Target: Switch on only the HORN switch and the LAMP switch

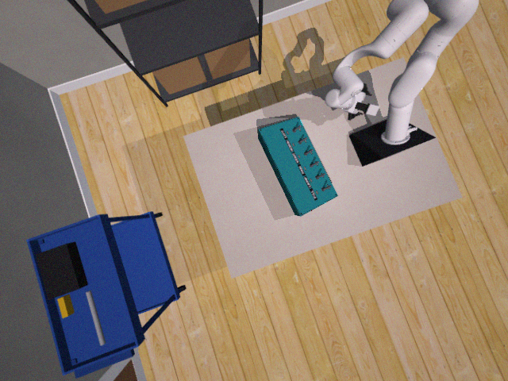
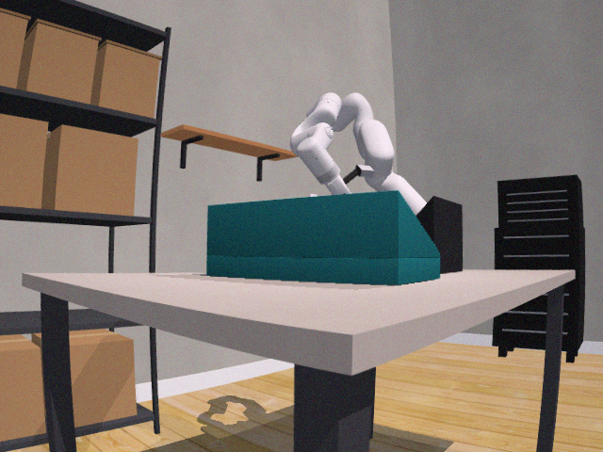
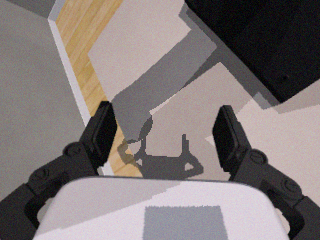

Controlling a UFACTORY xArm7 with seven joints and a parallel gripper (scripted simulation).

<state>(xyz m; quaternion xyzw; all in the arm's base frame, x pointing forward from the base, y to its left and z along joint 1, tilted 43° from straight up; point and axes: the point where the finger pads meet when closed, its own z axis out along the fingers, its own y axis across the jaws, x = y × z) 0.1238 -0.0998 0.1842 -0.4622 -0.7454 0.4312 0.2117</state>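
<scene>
tool [image 3: 165, 132] open above table [image 1: 254, 246], apart from teal console [image 1: 286, 172]

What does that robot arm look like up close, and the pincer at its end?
The arm is smooth, glossy white, built of rounded tube-like segments with bulging joints, rising from a black base block. No cables show. Its pincer has two dark, flat, blocky fingers on black linkages, mounted on a pale housing with a grey square patch.

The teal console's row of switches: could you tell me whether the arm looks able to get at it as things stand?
Probably yes. The open, empty end effector hovers over the table between the base and the console; nothing stands between it and the switches, which face up toward the arm.
</scene>
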